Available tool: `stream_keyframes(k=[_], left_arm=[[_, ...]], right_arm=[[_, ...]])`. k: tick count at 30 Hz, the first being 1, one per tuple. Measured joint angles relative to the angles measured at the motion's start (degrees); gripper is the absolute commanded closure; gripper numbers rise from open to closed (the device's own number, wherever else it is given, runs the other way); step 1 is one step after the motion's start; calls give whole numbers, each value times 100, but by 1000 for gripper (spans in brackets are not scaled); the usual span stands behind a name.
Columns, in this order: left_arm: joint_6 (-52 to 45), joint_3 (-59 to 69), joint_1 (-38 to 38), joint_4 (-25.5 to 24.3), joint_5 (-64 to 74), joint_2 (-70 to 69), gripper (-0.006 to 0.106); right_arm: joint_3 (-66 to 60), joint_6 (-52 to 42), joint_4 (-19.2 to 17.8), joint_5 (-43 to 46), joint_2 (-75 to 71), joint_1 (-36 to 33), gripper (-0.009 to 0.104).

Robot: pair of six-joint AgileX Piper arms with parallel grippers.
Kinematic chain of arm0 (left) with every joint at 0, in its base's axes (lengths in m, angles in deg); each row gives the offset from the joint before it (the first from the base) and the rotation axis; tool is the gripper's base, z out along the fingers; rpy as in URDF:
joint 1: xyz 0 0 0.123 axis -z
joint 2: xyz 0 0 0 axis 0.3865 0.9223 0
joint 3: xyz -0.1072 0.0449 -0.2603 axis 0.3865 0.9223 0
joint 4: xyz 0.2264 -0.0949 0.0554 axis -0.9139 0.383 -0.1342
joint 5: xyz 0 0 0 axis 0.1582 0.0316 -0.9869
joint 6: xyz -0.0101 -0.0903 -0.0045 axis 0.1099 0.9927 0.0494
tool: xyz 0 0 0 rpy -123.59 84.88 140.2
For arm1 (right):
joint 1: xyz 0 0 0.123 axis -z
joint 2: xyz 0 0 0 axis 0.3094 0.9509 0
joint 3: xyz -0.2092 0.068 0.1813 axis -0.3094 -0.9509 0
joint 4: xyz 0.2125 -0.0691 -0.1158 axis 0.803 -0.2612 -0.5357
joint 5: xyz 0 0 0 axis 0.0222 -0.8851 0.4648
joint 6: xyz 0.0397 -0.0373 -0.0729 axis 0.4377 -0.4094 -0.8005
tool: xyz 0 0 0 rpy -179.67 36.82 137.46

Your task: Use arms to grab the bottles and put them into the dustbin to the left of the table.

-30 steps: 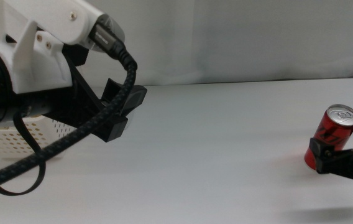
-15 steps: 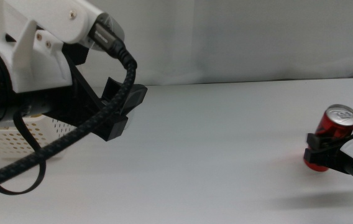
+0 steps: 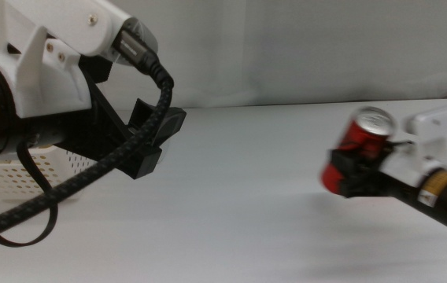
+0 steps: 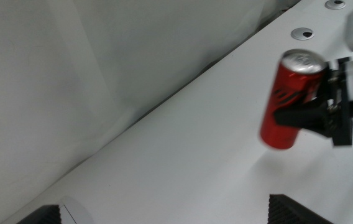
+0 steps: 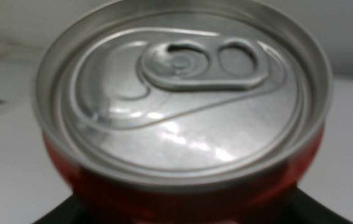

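While your right tool (image 3: 348, 174) clamps the red can (image 3: 356, 148) low on its body, the can tilts above the white surface (image 3: 255, 196), at about 3 o'clock in the middle view. Its silver top fills the right wrist view. Your left tool (image 3: 154, 140) hangs at 9 o'clock, well apart from the can; its jaws are wide open. The white basket (image 3: 27, 179) sits behind that arm, at 8 o'clock.
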Motion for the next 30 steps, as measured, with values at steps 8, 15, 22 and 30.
stream_keyframes(k=[8, 15, 22, 30], left_arm=[[0, 0, 0, 0, 103, 0, 14], [-22, 0, 0, 22, 219, 0, 14], [-203, 0, 0, 149, 309, 0, 15], [-225, 0, 0, 161, 330, 0, 16]], right_arm=[[938, -56, -89, -784, 174, -1579, 98], [990, -194, -48, -915, 783, -2071, 98], [1011, -385, -19, -1139, 944, -2138, 98], [1023, -361, -8, -1163, 944, -2138, -8]])
